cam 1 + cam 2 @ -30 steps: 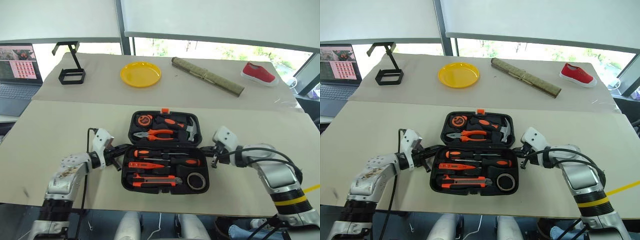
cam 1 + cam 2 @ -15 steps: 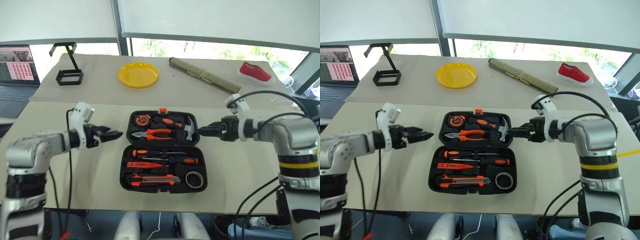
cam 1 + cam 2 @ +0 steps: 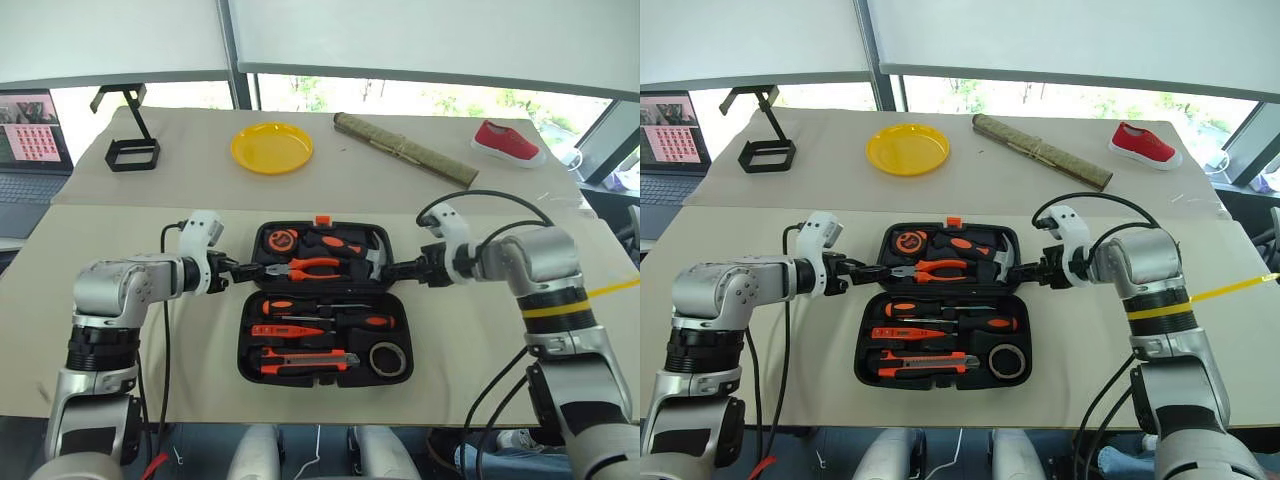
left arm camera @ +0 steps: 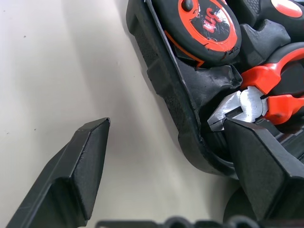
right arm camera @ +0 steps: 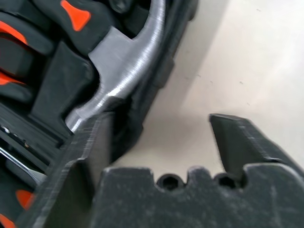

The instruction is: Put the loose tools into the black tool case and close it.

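The black tool case point(image 3: 412, 345) lies open flat on the near table. In its near half sit two screwdrivers point(image 3: 300, 305), a slim tester pen point(image 3: 290, 329), a utility knife point(image 3: 305, 360) and a dark tape roll point(image 3: 388, 359). My left gripper point(image 3: 247, 268) is at the left edge of the far half. It is open, and its jaws point(image 4: 165, 124) straddle the rim, one finger over the table and one over the pliers. My right gripper point(image 3: 388, 270) is open at the far half's right edge. It point(image 5: 159, 118) straddles the rim beside the hammer head.
The far half holds a tape measure point(image 3: 288, 240), pliers point(image 3: 312, 266) and a hammer point(image 3: 372, 255). On the back table are a yellow plate point(image 3: 271, 147), a black wire stand point(image 3: 130, 150), a rolled mat point(image 3: 405, 148) and a red shoe point(image 3: 508, 141). A laptop point(image 3: 30, 130) sits far left.
Both grippers left the sides of the case's near half, opened, swung outward, and have now come in to the two side edges of the far half.
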